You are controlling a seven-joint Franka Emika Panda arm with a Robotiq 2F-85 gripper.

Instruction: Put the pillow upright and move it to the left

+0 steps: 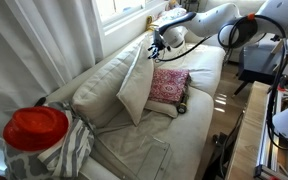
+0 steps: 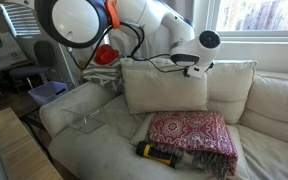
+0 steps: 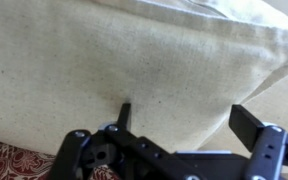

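The cream-white pillow (image 1: 134, 82) stands upright on the sofa and leans against the back cushions; it also shows in an exterior view (image 2: 164, 88). It fills the wrist view (image 3: 134, 60). My gripper (image 3: 187, 120) is open, with its two fingers spread wide against the pillow's face near its upper edge. In both exterior views the gripper (image 1: 156, 42) (image 2: 191, 68) sits at the pillow's top corner and holds nothing.
A red-pink patterned blanket (image 2: 192, 135) (image 1: 169, 85) lies flat on the seat in front of the pillow. A yellow-and-black object (image 2: 159, 152) lies by it. A clear plastic box (image 2: 89, 122) sits on the seat. A red object (image 1: 36, 128) tops the armrest.
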